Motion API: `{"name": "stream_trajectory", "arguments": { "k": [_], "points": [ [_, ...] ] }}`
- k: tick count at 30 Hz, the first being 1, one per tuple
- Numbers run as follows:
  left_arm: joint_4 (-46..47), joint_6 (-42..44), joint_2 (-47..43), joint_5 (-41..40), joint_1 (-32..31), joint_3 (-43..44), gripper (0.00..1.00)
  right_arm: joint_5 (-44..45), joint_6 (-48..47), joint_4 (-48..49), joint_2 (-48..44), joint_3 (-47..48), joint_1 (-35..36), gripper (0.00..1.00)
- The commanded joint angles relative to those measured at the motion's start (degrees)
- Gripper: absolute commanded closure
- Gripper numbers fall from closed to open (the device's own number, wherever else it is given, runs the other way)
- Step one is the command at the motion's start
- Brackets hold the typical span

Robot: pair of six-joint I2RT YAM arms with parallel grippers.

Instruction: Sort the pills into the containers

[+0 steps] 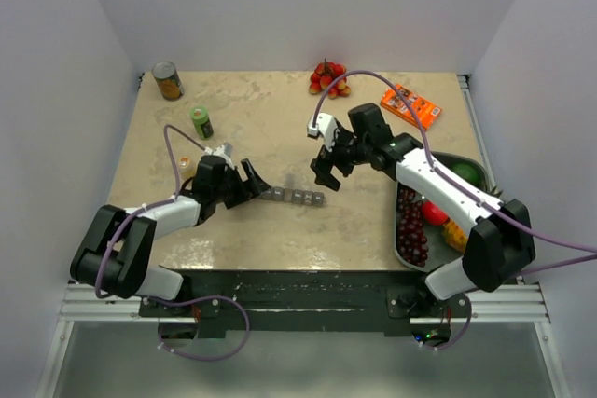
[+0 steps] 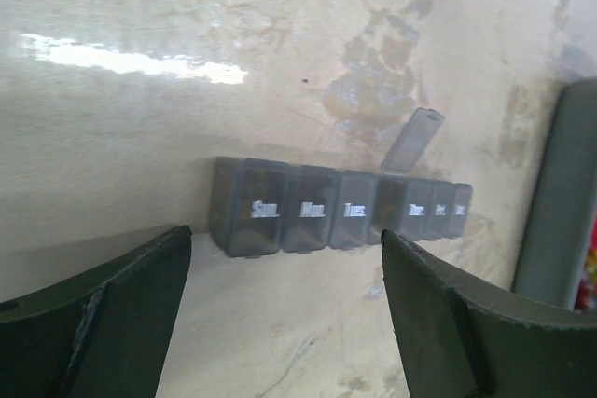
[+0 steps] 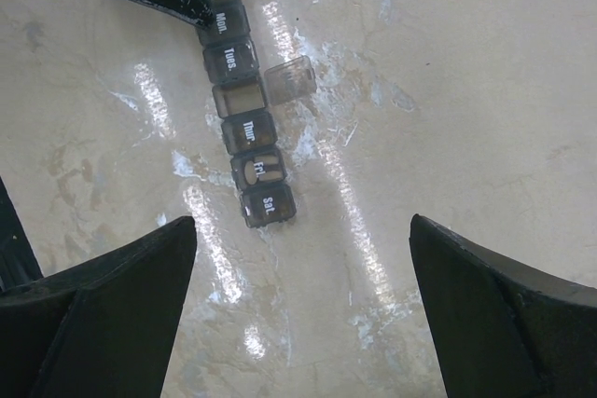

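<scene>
Organiser strip (image 1: 293, 197) sat centre frame, one lid (image 3: 290, 75) up. Left gripper (image 1: 254, 182), right gripper (image 1: 326, 172) hung spread, empty. Filling step, by look; next called for fetching pill.

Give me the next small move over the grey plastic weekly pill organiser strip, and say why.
Probably send the right gripper off to fetch a pill for the open middle compartment. The grey plastic pill-organiser strip has that one lid flipped up and the cell looks empty, while the left gripper and the right one both stand open with nothing held.
</scene>
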Motion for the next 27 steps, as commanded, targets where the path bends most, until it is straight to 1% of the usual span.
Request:
{"name": "stream_trajectory", "arguments": {
  "k": [1, 5, 7, 9, 11, 12, 13, 15, 16, 18, 19, 21, 22, 24, 27],
  "points": [
    [-12.86, 7.27, -3.17, -8.03, 0.4, 4.66, 0.13, -2.55, -0.43, 2.66, -2.81, -1.55, -0.83, 0.01],
    [-19.62, 12.53, -5.54, -11.02, 0.39, 8.7, 0.15, -4.66, -0.7, 3.53, -4.39, -2.79, -1.97, 0.01],
    [-21.21, 14.74, -7.82, -12.08, 0.4, 11.51, 0.15, -6.67, -1.22, 4.15, -5.18, -3.75, -2.67, 0.01],
    [-23.41, 19.65, -9.32, -14.54, 0.48, 15.19, 0.14, -7.74, -1.75, 5.2, -6.94, -5.41, -3.55, 0.01],
    [-24.73, 24.04, -10.91, -14.81, 1.97, 17.66, 0.1, -8.62, -1.84, 6.87, -9.56, -7.09, -4.43, 0.01],
    [-25.43, 25.11, -11.26, -16.11, 3.11, 19.93, 0.1, -9.23, -1.84, 8.1, -10.36, -8.4, -4.87, 0.01],
    [-26.4, 25.82, -11.61, -16.39, 5.64, 21.0, 0.1, -10.19, -1.84, 8.54, -10.98, -9.11, -5.22, 0.01],
    [-28.86, 27.75, -12.23, -16.39, 8.64, 23.46, 0.09, -13.0, -1.75, 9.86, -12.48, -10.69, -6.89, 0.01],
    [-30.09, 28.37, -13.19, -17.69, 10.92, 23.91, 0.09, -13.54, -1.67, 10.56, -12.83, -11.22, -7.68, 0.01],
    [-30.88, 30.13, -14.42, -20.16, 12.52, 23.91, 0.09, -14.86, -2.01, 11.53, -13.18, -12.71, -8.3, 0.01],
    [-31.85, 31.09, -15.3, -23.04, 13.83, 23.74, 0.08, -15.47, -2.28, 11.71, -13.27, -12.98, -8.56, 0.01],
    [-32.56, 31.89, -15.92, -24.3, 15.33, 23.39, 0.09, -16.52, -2.63, 11.62, -13.01, -13.25, -8.74, 0.01],
    [-32.56, 32.67, -16.27, -25.17, 16.73, 23.21, 0.1, -17.05, -2.72, 11.54, -12.92, -13.33, -8.74, 0.01],
    [-32.03, 33.38, -15.93, -26.31, 17.53, 22.86, 0.15, -17.67, -3.07, 11.01, -12.4, -13.16, -8.83, 0.01],
    [-32.29, 34.09, -12.68, -27.55, 18.32, 23.82, 0.19, -18.37, -5.08, 8.03, -10.64, -11.85, -8.83, 0.01]
  ]
}}
